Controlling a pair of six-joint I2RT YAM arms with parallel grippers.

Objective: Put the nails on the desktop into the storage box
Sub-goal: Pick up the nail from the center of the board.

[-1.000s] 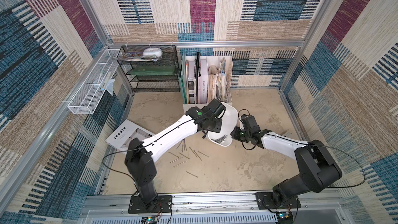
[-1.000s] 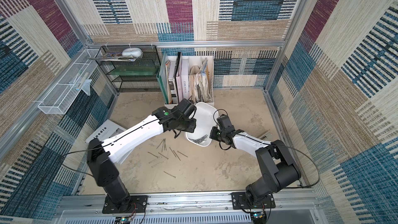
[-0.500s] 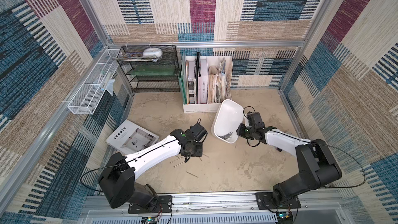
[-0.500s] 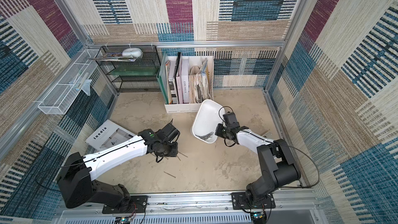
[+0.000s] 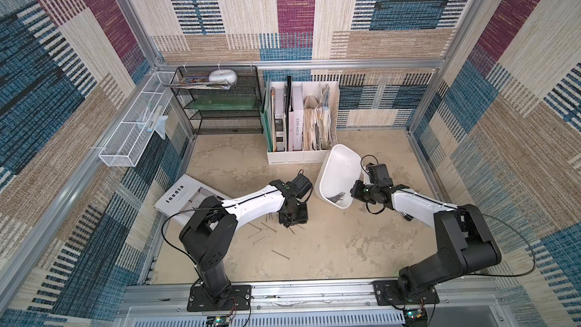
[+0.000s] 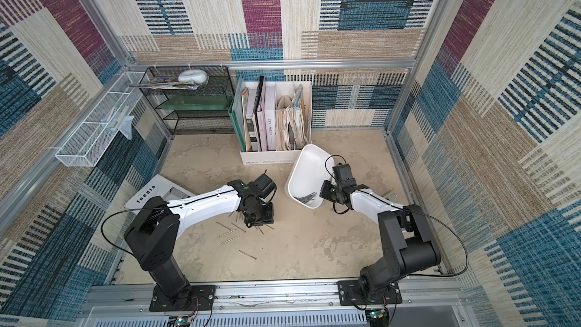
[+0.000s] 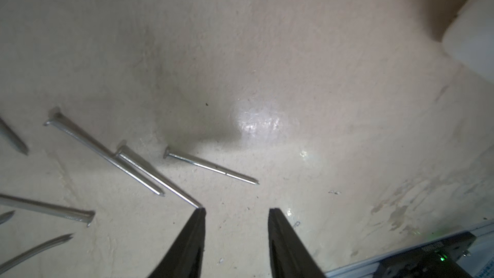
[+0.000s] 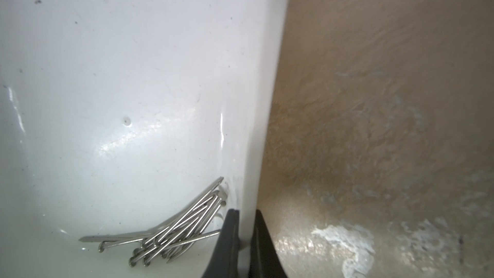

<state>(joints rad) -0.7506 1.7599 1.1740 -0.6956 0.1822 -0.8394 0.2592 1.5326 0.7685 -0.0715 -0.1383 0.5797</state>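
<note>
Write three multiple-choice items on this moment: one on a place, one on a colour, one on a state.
1. Where in the storage box do the nails lie?
A. spread evenly
B. bunched in the corner by the right pincer
C. across the rim
2. The storage box is:
A. black
B. green
C. white
3. The left pincer is:
A. open, empty
B. shut on a nail
C. shut on the box
Key: 1 B, the right wrist view shows them heaped beside that pincer; 2 C, white in both top views; 3 A, its jaws stand apart over bare desktop.
</note>
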